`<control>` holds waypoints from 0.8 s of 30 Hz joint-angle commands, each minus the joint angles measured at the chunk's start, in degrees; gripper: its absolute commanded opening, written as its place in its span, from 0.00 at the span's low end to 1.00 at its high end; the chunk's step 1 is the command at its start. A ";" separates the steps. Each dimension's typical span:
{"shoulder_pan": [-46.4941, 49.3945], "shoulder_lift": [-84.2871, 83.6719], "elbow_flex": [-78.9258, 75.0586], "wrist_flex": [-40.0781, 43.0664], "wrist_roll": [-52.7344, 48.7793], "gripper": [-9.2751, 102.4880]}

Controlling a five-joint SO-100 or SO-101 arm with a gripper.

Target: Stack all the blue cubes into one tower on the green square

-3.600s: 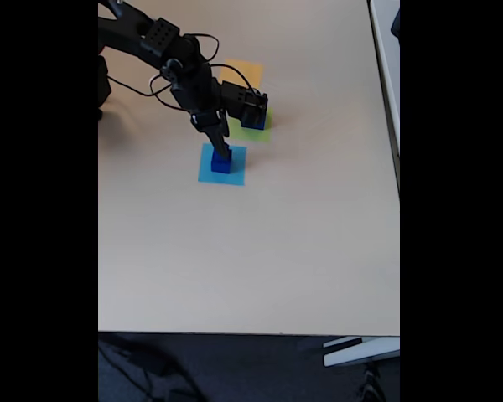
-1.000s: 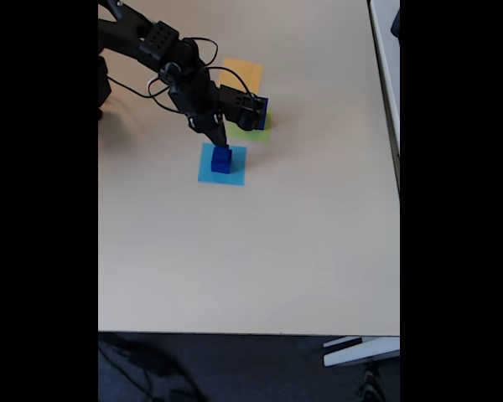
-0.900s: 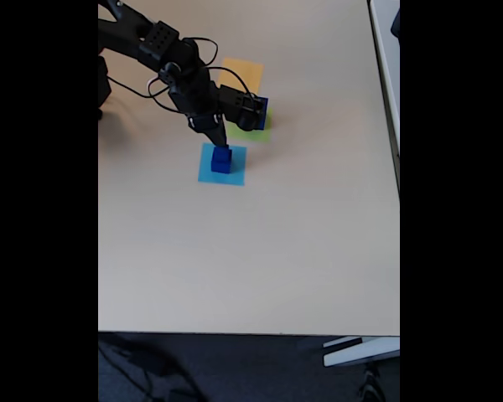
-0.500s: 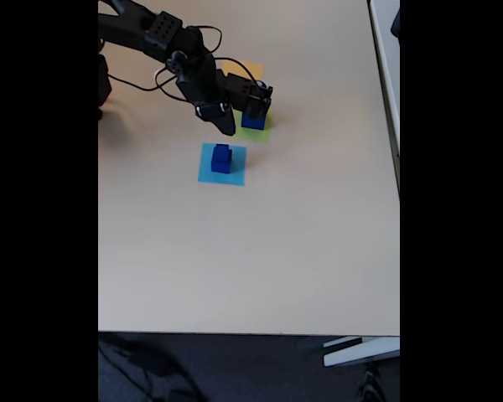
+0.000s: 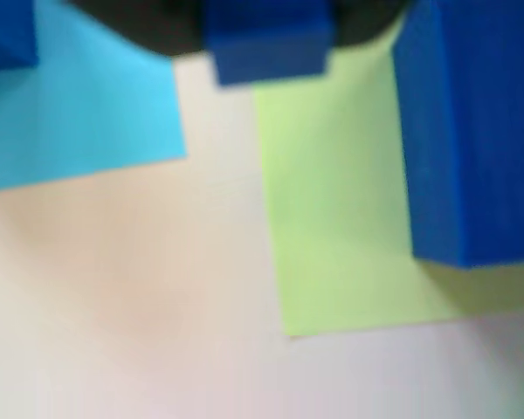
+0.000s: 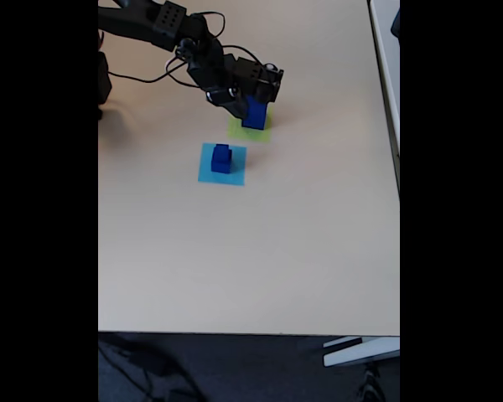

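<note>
In the wrist view a small blue cube [image 5: 266, 52] hangs blurred at the top centre, with my gripper [image 5: 264, 22] shut on it, above the left edge of the green square [image 5: 341, 218]. A large blue cube [image 5: 472, 131] stands on that square at the right. In the fixed view my gripper [image 6: 235, 102] hovers just left of the large cube [image 6: 254, 113] on the green square [image 6: 239, 127]. Another blue cube [image 6: 221, 159] sits on a light-blue patch [image 6: 208, 172], its corner showing in the wrist view [image 5: 4, 30].
The light-blue patch [image 5: 87, 113] lies left of the green square, with a strip of bare tabletop between them. The beige table [image 6: 251, 251] stretches wide toward its front edge. Black cables loop over the arm [image 6: 176, 25] at the top left.
My gripper rose from the cube on the light-blue patch and swung up and right toward the green square. A cube stays on the light-blue patch.
</note>
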 commanded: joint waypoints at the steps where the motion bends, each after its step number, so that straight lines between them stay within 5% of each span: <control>1: -1.32 0.79 -3.52 -3.60 2.02 0.08; 24: -8.00 -5.89 -4.22 -3.25 8.79 0.08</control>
